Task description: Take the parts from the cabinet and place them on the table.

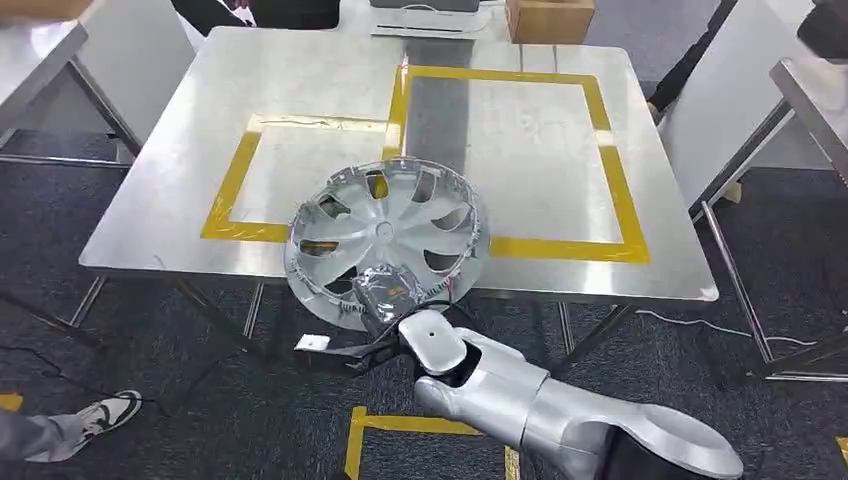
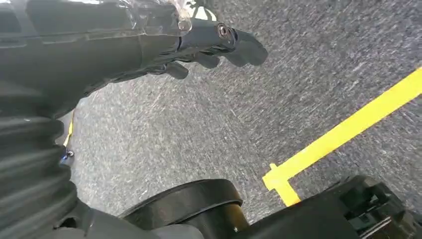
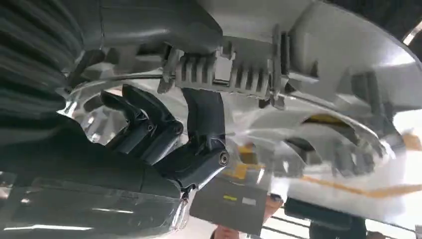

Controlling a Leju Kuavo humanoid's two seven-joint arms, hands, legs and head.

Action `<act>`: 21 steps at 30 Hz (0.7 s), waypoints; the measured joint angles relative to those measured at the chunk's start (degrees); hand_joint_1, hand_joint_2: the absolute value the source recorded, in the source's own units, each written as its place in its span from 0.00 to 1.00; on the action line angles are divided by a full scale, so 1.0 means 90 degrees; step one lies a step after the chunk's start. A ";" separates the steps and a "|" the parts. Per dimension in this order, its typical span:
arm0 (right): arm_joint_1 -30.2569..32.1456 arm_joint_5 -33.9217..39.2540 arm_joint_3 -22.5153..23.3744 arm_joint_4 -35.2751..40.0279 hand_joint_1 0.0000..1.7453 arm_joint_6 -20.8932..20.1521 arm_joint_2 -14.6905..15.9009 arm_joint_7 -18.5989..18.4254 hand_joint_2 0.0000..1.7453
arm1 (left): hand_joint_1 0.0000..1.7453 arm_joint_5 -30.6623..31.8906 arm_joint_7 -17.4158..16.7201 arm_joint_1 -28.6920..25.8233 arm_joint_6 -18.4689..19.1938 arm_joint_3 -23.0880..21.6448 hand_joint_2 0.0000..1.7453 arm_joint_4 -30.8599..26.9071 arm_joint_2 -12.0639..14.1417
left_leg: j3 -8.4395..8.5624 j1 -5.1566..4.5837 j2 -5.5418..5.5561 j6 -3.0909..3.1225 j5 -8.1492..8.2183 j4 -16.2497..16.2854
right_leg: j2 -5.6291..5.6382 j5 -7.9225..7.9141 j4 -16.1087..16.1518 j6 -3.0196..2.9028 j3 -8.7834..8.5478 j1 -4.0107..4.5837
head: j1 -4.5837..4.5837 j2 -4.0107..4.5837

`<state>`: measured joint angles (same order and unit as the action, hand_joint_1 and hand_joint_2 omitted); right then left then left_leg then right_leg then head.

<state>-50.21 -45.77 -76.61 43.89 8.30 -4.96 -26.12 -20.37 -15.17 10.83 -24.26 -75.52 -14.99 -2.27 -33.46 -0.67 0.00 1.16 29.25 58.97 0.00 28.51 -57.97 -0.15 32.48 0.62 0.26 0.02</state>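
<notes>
Steel tabletop [image 1: 200,150], brushed and faintly reflective, fills the middle of a workshop floored in dark speckled carpet [image 1: 150,420], with two rectangles of yellow tape [image 1: 618,170] marked across the metal and a dark grey strip [image 1: 438,110] running between them. More yellow tape lines the carpet near the robot, a cardboard box [image 1: 548,18] sits at the table's far edge, and a person's sneaker [image 1: 112,410] shows at the lower left beside neighbouring metal tables. The silver wheel cover [image 1: 385,240], a round plastic disc with curved spokes and dark cut-out openings, is held tilted over the table's near edge, its upper part above the yellow tape and its lower rim overhanging the carpet. The robot's right hand [image 1: 385,292], wrapped in clear crinkled film, grips that lower rim; in the right wrist view its dark fingers [image 3: 149,134] curl against the ribbed clips on the cover's grey underside while the thumb presses from the other side. The smooth silver right arm [image 1: 540,400] reaches in from the lower right. The left hand [image 2: 199,45] hangs above the carpet beside a yellow floor line [image 2: 348,129], holding nothing, its dark fingers loosely extended and apart.
</notes>
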 joint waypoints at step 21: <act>-0.0703 -0.0855 0.0469 0.1008 1.00 -0.1971 0.2168 -0.1542 1.00 | 0.00 -0.0328 0.0573 -0.0121 -0.0204 0.0036 1.00 0.0087 -0.0051 | -0.0001 -0.0013 0.0104 0.0018 -0.0011 0.0006 | -0.0086 0.0005 0.0010 0.0015 -0.0022 -0.0006 | -0.0005 0.0000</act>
<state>-56.54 -53.46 -72.39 52.96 -9.44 14.55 -40.00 -23.32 -10.01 9.74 -26.10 -75.19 -14.21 -2.73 -33.47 -0.79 0.94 1.32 29.15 59.03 -0.77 28.55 -57.89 -0.01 32.28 0.57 0.22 0.02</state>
